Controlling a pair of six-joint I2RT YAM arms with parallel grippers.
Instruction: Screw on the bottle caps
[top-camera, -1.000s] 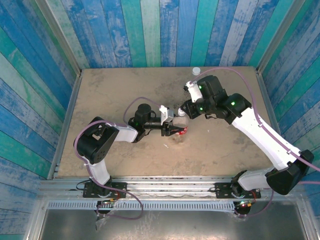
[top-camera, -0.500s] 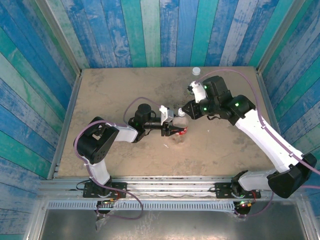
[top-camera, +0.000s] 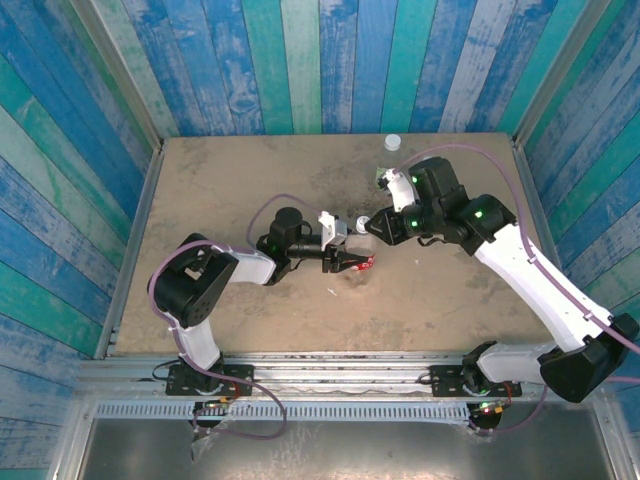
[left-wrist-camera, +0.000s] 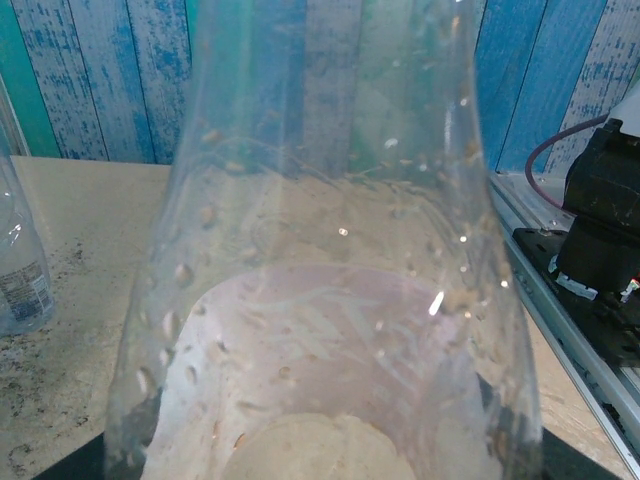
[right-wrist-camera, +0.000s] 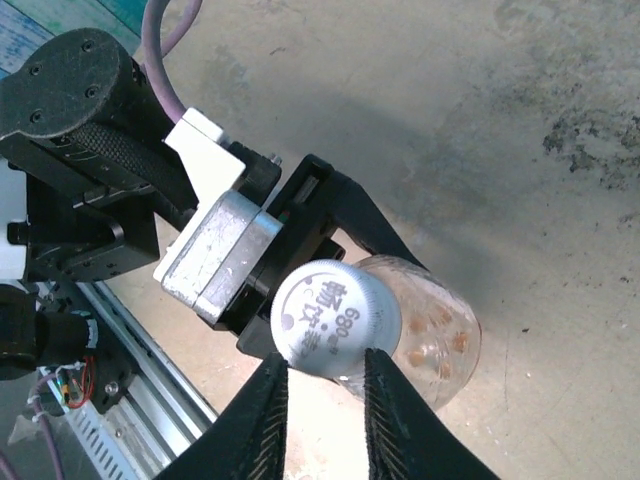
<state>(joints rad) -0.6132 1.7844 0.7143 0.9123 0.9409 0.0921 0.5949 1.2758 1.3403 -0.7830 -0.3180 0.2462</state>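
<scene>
My left gripper (top-camera: 352, 258) is shut on the red-labelled bottle (top-camera: 362, 264), which stands upright mid-table; its black fingers (right-wrist-camera: 365, 215) clamp the clear body (right-wrist-camera: 432, 332). Seen from the left wrist, this bottle (left-wrist-camera: 340, 250) sits close against the lens. A white bottle cap (right-wrist-camera: 335, 320) with printed characters sits on the neck, also visible from above (top-camera: 362, 222). My right gripper (right-wrist-camera: 322, 365) hovers at the cap's near edge (top-camera: 372, 228). Its fingers stand a narrow gap apart with bare table between them. The cap is wider than that gap.
A second capped bottle (top-camera: 392, 145) stands toward the back of the table. A clear bottle (left-wrist-camera: 20, 260) shows at the left edge of the left wrist view. The right arm's base (left-wrist-camera: 600, 230) and the metal rail lie along the table's near edge.
The right arm has moved its gripper slightly toward the table's near edge, still at the cap. The left gripper and bottle have not moved.
</scene>
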